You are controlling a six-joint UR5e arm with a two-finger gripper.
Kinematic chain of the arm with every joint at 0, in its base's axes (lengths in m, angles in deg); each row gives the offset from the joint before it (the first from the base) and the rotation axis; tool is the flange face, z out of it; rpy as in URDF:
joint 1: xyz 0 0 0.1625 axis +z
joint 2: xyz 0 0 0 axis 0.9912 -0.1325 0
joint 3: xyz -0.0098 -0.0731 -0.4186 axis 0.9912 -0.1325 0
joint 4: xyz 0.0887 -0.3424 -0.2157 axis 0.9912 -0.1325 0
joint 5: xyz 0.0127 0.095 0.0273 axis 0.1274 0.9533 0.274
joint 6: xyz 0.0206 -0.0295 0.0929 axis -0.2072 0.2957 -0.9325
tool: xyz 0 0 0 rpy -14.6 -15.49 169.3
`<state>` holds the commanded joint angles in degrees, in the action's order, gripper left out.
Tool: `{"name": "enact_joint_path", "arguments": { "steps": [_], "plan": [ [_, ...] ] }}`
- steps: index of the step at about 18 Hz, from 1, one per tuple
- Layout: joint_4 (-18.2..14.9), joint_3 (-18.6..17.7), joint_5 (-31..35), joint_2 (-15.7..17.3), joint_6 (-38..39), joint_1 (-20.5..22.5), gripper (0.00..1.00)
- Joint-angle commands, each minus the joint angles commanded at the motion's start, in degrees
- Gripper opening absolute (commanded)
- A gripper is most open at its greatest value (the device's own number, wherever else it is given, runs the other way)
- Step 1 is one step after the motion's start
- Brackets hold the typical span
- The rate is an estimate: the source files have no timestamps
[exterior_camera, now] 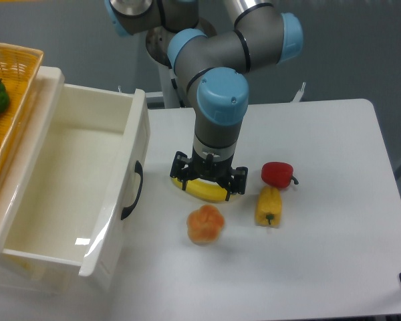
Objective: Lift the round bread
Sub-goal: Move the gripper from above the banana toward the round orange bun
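Round bread (205, 224) on white table (334, 267), gripper (209, 179) over banana (204, 190), grey wall behind

Orange-tan round bread (205, 224), yellow banana (204, 190), red pepper (277, 174).

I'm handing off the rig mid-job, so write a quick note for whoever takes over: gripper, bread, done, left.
Gripper: over the banana, jaws apart; whether it touches it is unclear.
Round bread: on the table, just in front of the gripper, left of the yellow pepper, not held.
Done: nothing picked up.
Left: move to the bread, grasp, lift.
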<state>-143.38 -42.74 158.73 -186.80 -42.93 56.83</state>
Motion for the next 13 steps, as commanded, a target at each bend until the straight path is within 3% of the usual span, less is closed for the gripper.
{"name": "enact_joint_path", "arguments": {
  "steps": [13],
  "plan": [
    [2.02, -0.35, 0.26, -1.84, 0.61, 0.00, 1.00]
  ]
}}
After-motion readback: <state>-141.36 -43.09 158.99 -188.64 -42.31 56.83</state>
